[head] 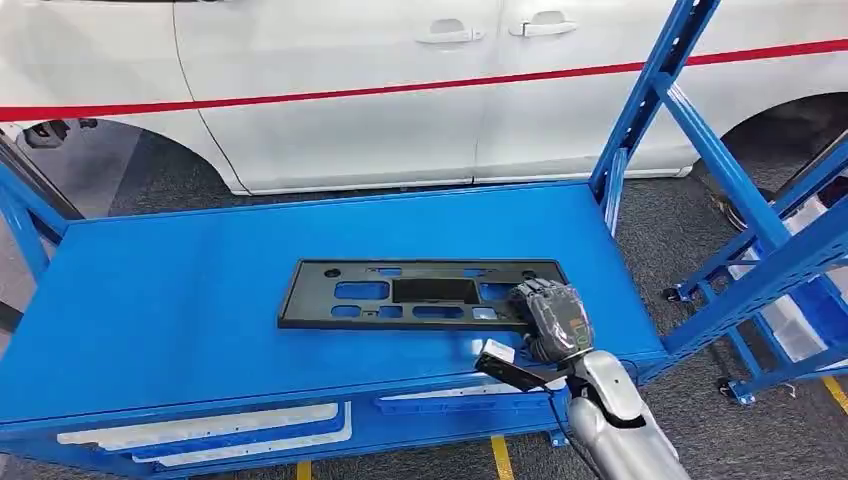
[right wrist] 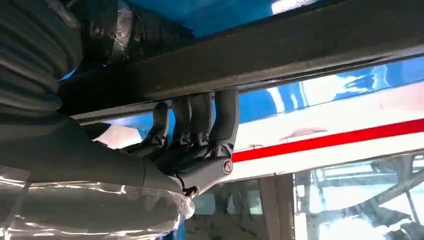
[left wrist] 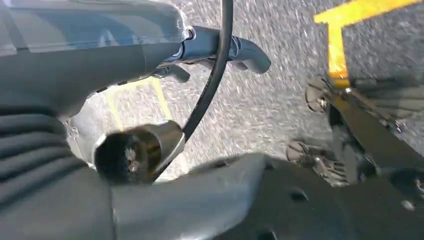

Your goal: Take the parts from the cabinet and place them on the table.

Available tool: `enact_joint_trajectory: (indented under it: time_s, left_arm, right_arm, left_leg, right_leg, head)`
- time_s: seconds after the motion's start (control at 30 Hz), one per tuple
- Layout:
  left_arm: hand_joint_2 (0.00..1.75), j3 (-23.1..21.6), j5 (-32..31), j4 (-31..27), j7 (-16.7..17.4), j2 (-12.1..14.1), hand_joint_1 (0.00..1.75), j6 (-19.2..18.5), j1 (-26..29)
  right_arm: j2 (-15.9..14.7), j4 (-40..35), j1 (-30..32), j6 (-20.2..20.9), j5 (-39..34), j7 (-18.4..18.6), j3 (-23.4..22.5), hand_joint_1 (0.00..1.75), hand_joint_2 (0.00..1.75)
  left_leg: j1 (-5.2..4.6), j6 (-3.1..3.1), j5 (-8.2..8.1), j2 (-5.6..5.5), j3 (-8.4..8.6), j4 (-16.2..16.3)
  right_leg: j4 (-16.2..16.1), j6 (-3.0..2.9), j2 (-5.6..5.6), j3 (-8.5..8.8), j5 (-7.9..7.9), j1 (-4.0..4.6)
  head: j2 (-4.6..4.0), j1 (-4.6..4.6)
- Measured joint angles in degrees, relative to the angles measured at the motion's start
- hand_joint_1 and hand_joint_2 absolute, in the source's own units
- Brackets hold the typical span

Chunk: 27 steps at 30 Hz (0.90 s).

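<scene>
Held tilted, near edge off table; part under right hand.

Right arm enters head view from lower right, forearm angled up and inward. Right hand holds right end of black part, fingers curled over its edge. Left hand hangs low, fingers loosely curled, holding nothing.

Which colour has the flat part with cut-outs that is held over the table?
The flat part is black, held in the right hand over the blue table. The head view shows it best.
</scene>
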Motion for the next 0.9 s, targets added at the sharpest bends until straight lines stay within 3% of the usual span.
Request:
enact_joint_trajectory:
  time_s: [0.13,0.23,0.33,0.5,0.57,0.6,0.63,0.7,0.73,0.77,0.8,0.83,0.9]
  left_arm:
    - [1.75,0.35,-0.02,0.00,-1.40,-0.68,0.00,3.52,-0.42]
    - [1.75,0.61,-0.43,0.00,-1.18,-1.01,0.00,5.42,-0.68]
    - [1.75,0.70,-0.57,0.00,-1.07,-1.08,0.00,6.06,-1.04]
    - [1.75,0.92,-0.52,-0.02,-1.42,-1.43,0.00,6.15,-1.47]
    - [1.75,1.07,-0.52,-0.02,-1.84,-1.82,0.00,6.13,-1.59]
    - [1.75,1.09,-0.57,-0.02,-1.86,-2.10,0.00,6.15,-1.68]
    - [1.75,1.09,-0.59,-0.02,-1.90,-2.37,0.00,6.19,-1.73]
    - [1.75,1.11,-0.77,-0.02,-1.93,-2.58,0.00,6.28,-1.96]
    - [1.75,1.11,-0.77,-0.02,-1.92,-2.72,0.00,6.28,-2.00]
    - [1.75,1.14,-0.85,-0.02,-1.95,-2.83,0.00,6.30,-2.00]
    - [1.75,1.14,-0.98,-0.02,-1.95,-2.91,0.00,6.32,-2.02]
    - [1.75,1.14,-1.03,-0.02,-2.01,-3.02,0.00,6.32,-2.03]
    - [1.75,1.14,-1.07,-0.02,-2.06,-3.20,0.00,6.32,-2.07]
  right_arm:
    - [0.07,-1.44,0.21,-2.08,0.40,-0.77,0.09,1.75,1.75]
    - [-0.89,-8.44,2.31,-5.47,-0.88,-3.80,0.11,1.75,1.75]
    - [-2.49,-18.76,2.31,-2.99,-3.80,-3.69,0.02,1.75,1.75]
    - [-4.15,-28.09,2.49,-1.97,-4.44,-4.46,-0.28,1.75,1.75]
    - [-4.83,-30.26,2.71,-2.03,-4.39,-5.03,-0.28,1.75,1.75]
    - [-5.29,-31.27,2.98,-2.05,-4.13,-5.11,-0.28,1.75,1.75]
    - [-5.73,-32.05,3.10,-2.08,-4.00,-5.16,-0.26,1.75,1.75]
    - [-6.05,-33.05,3.33,-2.12,-3.54,-5.18,-0.17,1.75,1.75]
    - [-6.23,-33.27,3.73,-2.12,-3.50,-5.25,-0.13,1.75,1.75]
    - [-6.58,-33.55,4.13,-2.12,-3.34,-5.31,-0.07,1.75,1.75]
    - [-6.78,-33.60,4.39,-2.12,-3.30,-5.31,-0.02,1.75,1.75]
    - [-7.02,-33.64,4.55,-2.14,-3.30,-5.33,-0.02,1.75,1.75]
    - [-7.45,-34.23,4.68,-2.19,-3.30,-5.35,-0.02,1.75,1.75]
  left_leg:
    - [0.00,0.00,0.02,0.00,0.00,0.01]
    - [-0.16,0.10,0.03,-0.09,-0.28,0.22]
    - [-0.23,0.28,-0.11,-0.04,-0.36,0.26]
    - [-0.54,0.87,-0.69,-0.06,-0.47,0.72]
    - [-0.60,1.27,-0.30,-0.04,-0.28,0.20]
    - [0.11,1.65,0.16,0.28,0.10,-0.68]
    - [0.03,1.92,0.36,0.35,0.22,-1.04]
    - [0.01,2.13,0.47,0.52,-0.06,-1.01]
    - [0.00,2.12,0.48,0.53,-0.17,-0.98]
    - [0.03,2.08,0.51,0.52,-0.29,-0.88]
    - [0.15,2.04,0.53,0.52,-0.39,-0.71]
    - [0.28,1.97,0.55,0.52,-0.53,-0.44]
    - [0.66,1.33,0.45,0.50,-1.01,0.35]
  right_leg:
    - [0.00,0.01,0.00,-0.02,0.02,-0.01]
    - [-0.03,0.14,-0.03,-0.13,0.11,-0.14]
    - [0.01,0.22,0.07,-0.35,0.06,-0.49]
    - [-0.07,0.73,0.08,-0.19,-0.25,-0.79]
    - [-0.35,1.20,0.11,0.13,0.00,-0.61]
    - [0.17,1.24,0.14,0.20,-0.82,-0.98]
    - [1.90,1.21,0.05,-0.64,-2.44,-0.78]
    - [10.03,1.37,0.08,-4.51,-7.19,-0.83]
    - [14.35,1.55,0.08,-6.52,-8.81,-0.87]
    - [16.86,1.77,0.07,-7.73,-9.02,-0.95]
    - [16.46,1.94,0.04,-7.57,-7.62,-1.13]
    - [13.73,2.08,-0.01,-6.26,-5.31,-1.31]
    - [3.84,2.50,-0.05,-1.41,-0.32,-1.81]
  head:
    - [0.00,0.00]
    - [0.00,0.00]
    - [0.00,-0.02]
    - [0.00,0.00]
    - [0.00,0.00]
    - [0.00,-0.02]
    - [0.00,0.09]
    - [0.00,0.09]
    - [0.00,0.07]
    - [0.00,0.09]
    - [0.00,0.09]
    - [0.00,0.09]
    - [0.00,0.09]
